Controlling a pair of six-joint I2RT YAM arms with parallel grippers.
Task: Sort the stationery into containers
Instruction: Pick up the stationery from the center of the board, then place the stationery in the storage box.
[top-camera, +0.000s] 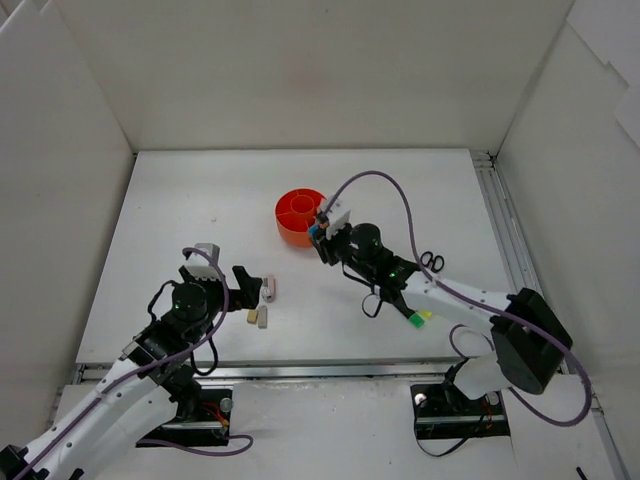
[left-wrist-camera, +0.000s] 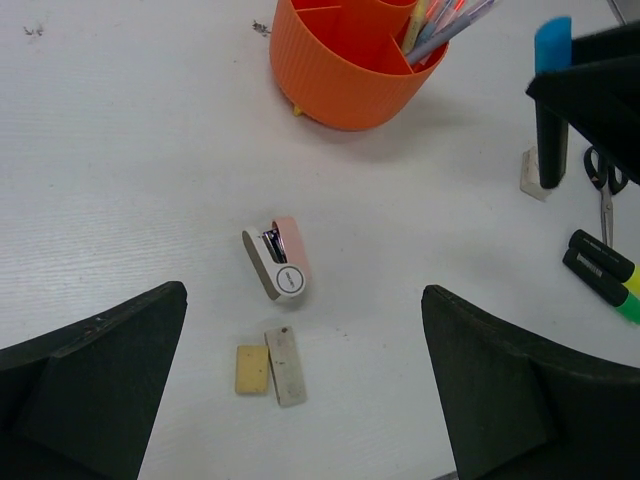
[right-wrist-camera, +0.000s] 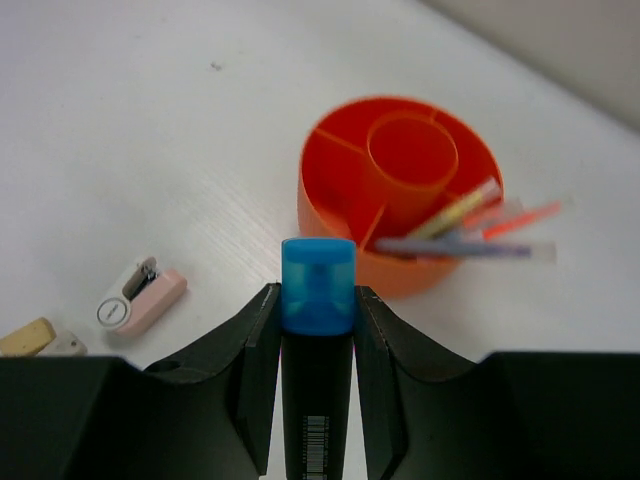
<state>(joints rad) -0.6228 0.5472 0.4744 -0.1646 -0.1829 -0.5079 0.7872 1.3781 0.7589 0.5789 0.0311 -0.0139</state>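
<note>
The round orange organiser stands mid-table with several pens leaning in one outer compartment. My right gripper is shut on a black highlighter with a blue cap, held above the table just short of the organiser's near side. My left gripper hangs wide open, holding nothing, over a pink-and-white stapler, a tan eraser and a grey-white eraser.
Two black highlighters with green and yellow ends lie under the right arm. Black-handled scissors lie farther right. A small white piece sits below the right gripper. White walls enclose the table.
</note>
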